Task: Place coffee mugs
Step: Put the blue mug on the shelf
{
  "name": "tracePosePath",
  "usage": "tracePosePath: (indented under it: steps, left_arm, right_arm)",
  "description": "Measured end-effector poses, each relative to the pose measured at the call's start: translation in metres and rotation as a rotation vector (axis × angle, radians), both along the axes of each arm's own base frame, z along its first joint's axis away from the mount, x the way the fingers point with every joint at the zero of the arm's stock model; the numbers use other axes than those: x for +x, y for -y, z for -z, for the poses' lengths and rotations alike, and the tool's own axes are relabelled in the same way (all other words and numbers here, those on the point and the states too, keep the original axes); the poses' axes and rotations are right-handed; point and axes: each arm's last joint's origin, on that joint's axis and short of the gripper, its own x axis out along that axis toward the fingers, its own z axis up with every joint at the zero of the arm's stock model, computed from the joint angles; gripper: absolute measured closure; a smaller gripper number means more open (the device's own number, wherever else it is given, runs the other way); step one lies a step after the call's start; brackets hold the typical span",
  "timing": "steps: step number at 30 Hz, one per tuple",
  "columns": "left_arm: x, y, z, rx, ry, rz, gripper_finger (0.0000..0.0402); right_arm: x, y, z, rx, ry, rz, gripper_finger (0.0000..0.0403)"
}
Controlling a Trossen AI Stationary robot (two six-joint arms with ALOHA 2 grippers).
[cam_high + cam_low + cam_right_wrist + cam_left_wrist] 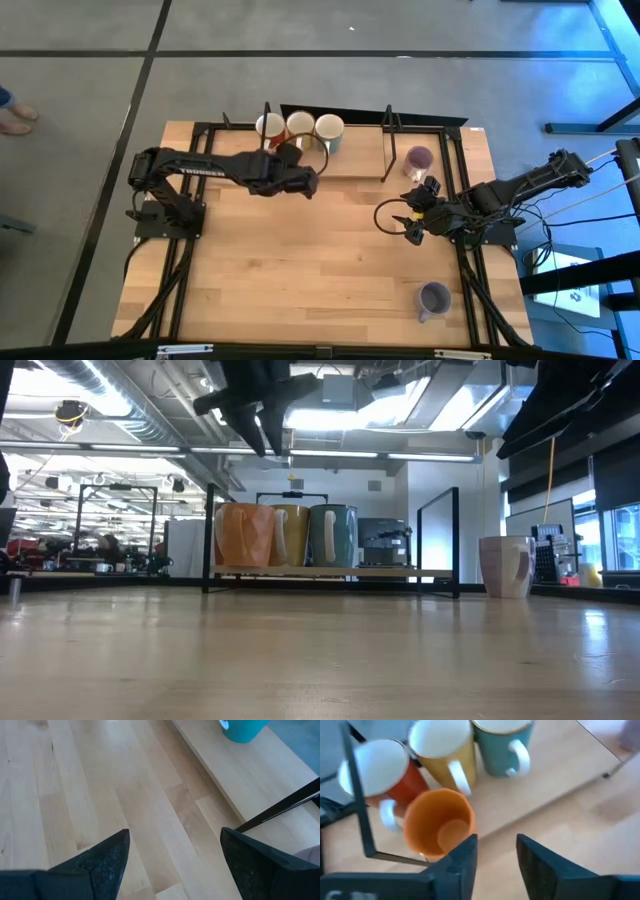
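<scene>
Three mugs with white insides stand in a row on the raised shelf board at the far edge: red-orange, yellow, teal. An orange mug stands upright just in front of them. One pale purple mug stands on the table to the right of the shelf, and another is on the table near the right near corner. My left gripper is open above the shelf, clear of the mugs, with the orange mug beside one finger. My right gripper is wide open over bare table.
Black metal frames stand upright on the shelf board, one beside the orange mug. The wooden table has free room in the middle and on the near left. Cables run along the right edge.
</scene>
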Motion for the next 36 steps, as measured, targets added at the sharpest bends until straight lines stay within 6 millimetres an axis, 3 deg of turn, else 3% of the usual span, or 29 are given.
tracePosePath:
  steps: [4,8,12,16,20,28,36]
  left_arm:
    - [-0.002,0.003,0.0,-0.066,-0.041,0.054,0.0238]
    - [-0.008,0.024,-0.012,-0.027,-0.028,0.168,0.0233]
    - [-0.023,0.04,-0.02,0.025,0.0,0.262,0.0232]
    - [-0.045,0.043,-0.016,0.007,0.09,0.323,0.0232]
    - [-0.063,0.042,-0.009,-0.032,0.243,0.408,0.0232]
    - [-0.069,0.049,-0.001,-0.087,0.47,0.653,0.0232]
    - [-0.059,0.071,0.013,-0.127,0.486,0.738,0.0232]
  right_arm:
    - [-0.001,0.0,-0.001,0.0,-0.002,0.001,0.0105]
    - [-0.002,0.003,-0.012,0.012,0.009,0.034,0.0105]
    - [-0.003,0.017,-0.024,0.018,-0.017,0.131,0.0105]
    - [-0.008,0.036,-0.03,0.031,-0.081,0.237,0.0105]
    - [-0.008,0.042,-0.029,0.131,-0.142,0.185,0.0105]
    - [0.001,0.031,-0.031,0.399,-0.134,-0.031,0.0105]
    - [0.002,-0.004,-0.036,0.437,-0.078,-0.19,0.0105]
